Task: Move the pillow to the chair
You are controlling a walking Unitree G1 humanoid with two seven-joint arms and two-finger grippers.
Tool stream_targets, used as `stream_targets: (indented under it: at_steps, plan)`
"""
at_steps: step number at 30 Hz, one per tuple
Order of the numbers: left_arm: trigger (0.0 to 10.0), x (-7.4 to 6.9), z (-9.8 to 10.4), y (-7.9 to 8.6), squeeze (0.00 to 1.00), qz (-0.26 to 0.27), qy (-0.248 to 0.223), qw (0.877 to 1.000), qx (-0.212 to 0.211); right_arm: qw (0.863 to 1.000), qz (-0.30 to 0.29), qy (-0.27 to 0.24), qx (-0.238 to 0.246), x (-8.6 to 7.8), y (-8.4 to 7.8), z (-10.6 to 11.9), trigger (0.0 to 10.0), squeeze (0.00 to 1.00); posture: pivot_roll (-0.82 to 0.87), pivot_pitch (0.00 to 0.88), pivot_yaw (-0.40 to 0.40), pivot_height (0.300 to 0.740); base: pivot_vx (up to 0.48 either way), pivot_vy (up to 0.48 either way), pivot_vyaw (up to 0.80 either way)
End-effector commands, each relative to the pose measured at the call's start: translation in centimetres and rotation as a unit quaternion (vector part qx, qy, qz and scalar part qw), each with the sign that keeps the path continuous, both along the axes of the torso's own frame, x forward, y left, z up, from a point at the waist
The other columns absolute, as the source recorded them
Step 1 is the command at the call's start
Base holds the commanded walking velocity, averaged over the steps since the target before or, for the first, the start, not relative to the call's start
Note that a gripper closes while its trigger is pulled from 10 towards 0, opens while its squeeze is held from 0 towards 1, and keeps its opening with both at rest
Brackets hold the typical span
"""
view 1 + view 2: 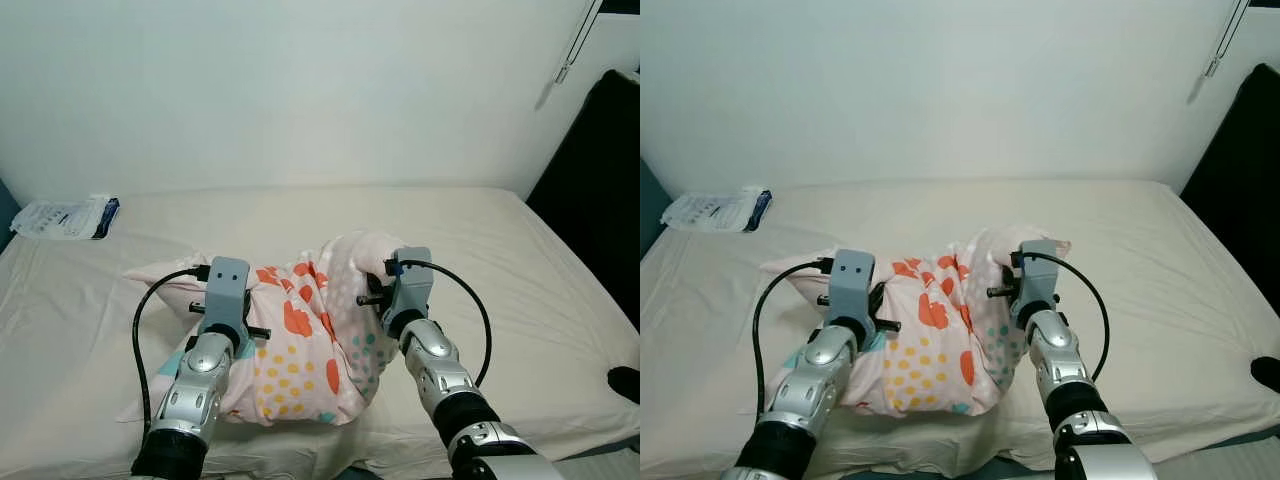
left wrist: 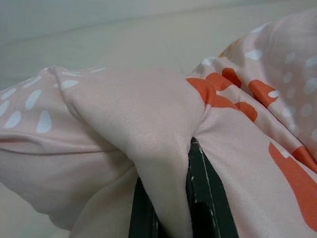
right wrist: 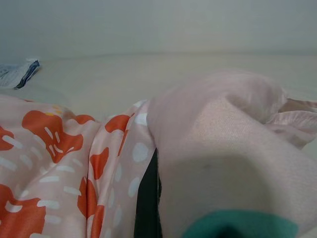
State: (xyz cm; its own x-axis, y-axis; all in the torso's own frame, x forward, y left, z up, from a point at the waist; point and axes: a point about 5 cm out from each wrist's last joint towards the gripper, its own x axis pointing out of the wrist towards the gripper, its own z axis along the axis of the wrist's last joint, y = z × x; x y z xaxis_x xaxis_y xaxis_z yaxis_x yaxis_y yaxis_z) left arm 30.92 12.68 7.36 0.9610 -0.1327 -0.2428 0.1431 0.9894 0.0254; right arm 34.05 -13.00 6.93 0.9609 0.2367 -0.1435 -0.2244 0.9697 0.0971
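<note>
- The pillow [image 1: 300,340] is held up over the bed [image 1: 520,290], bunched between both arms.
- The left gripper [image 2: 171,198] pinches a fold of its cover between the black fingers [image 2: 205,198].
- The right gripper [image 3: 148,198] also seems closed on cloth, one finger visible beside the fold.
- Risk: each grip holds only thin fabric, so when carrying, the cover may slip out and the pillow sag or drop.
- The packet [image 1: 65,217] lies well apart, no danger.
</note>
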Motion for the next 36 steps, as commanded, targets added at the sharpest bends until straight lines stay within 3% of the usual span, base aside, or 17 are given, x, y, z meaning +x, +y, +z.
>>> stream_targets:
  at_steps: [1, 25, 36]
  plan:
    - [10.0, 0.41, 0.86, -0.77, 0.00, -0.022, -0.023, 0.999, -0.005, 1.000, 0.015, -0.022, 0.009, 0.42, 1.07, 0.89, 10.0, 0.00, -0.01, 0.000, -0.058, 0.737, -0.255, 0.000, 0.00]
    - [10.0, 0.43, 1.03, -0.48, 0.00, -0.031, -0.022, 0.999, 0.002, 0.999, 0.008, -0.024, 0.022, 0.45, 1.24, 0.98, 10.0, 0.00, 0.01, 0.000, -0.033, 0.737, -0.278, 0.000, 0.00]
    - [10.0, 0.62, 1.14, -0.43, 0.00, -0.047, -0.017, 0.999, 0.015, 0.999, -0.005, -0.024, 0.040, 0.25, 1.30, 0.82, 10.0, 0.00, 0.01, 0.000, 0.002, 0.737, 0.000, 0.000, 0.00]
